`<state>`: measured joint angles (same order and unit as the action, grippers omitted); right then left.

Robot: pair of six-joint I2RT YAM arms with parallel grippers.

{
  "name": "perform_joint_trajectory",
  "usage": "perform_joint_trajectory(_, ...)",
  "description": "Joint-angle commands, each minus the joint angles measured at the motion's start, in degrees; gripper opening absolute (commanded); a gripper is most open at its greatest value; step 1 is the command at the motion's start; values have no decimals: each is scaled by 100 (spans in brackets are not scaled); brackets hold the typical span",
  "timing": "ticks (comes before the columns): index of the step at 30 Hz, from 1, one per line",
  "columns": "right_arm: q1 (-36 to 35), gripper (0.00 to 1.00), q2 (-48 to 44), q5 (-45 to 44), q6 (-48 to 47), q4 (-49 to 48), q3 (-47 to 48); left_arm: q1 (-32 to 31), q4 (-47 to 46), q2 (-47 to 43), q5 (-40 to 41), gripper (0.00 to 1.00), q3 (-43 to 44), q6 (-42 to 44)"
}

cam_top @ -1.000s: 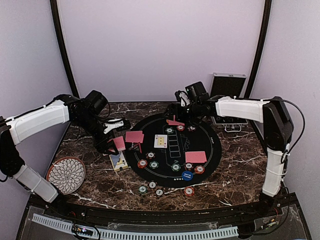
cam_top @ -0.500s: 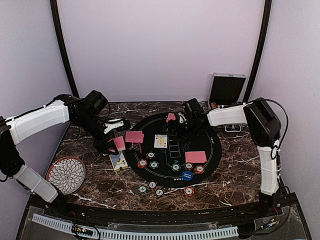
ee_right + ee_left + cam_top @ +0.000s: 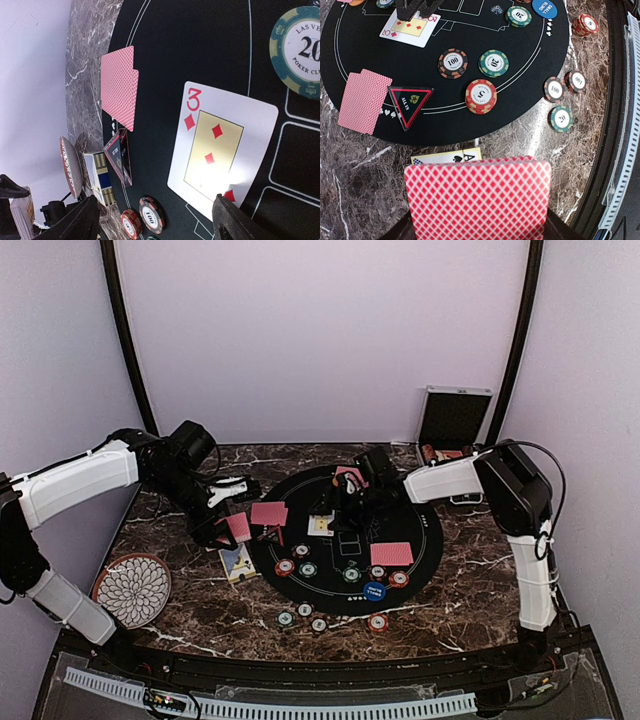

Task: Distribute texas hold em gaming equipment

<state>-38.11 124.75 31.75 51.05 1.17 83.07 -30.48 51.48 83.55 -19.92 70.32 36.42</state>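
The left gripper (image 3: 228,524) is clamped on a deck of red-backed cards (image 3: 477,200), held over the marble just off the black mat (image 3: 420,530). The deck hides most of a face-up ace (image 3: 454,157) below it. The right gripper (image 3: 341,510) hangs with its fingers spread (nothing between them) above the three of diamonds (image 3: 220,145). The open chip case (image 3: 455,420) at the far right seems to hold chips at its foot.

Pale lilac walls (image 3: 320,330), two dark corner posts (image 3: 125,340), brown marble-veined table (image 3: 480,580), perhaps evenly lit.
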Motion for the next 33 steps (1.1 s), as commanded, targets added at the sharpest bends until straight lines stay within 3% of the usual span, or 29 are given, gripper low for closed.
perform_joint_trajectory(1, -12, 79, 57, 63, 126, -277, 5, 25, 37, -214, -119, 0, -82, 59)
perform_joint_trajectory(8, -17, 79, -239, -78, -216, 179, 202, 27, 24, -263, -114, 0, -124, 58)
perform_joint_trajectory(13, -215, 81, -600, 392, 136, -90, 221, 25, -7, -253, -113, 0, -137, 69)
perform_joint_trajectory(22, -898, 85, -463, 1383, 1377, -1509, 276, 25, -7, -233, -136, 0, -89, 69)
perform_joint_trajectory(33, -1336, 84, -98, 1708, 1871, -2114, 509, 25, 6, -212, -157, 0, -63, 57)
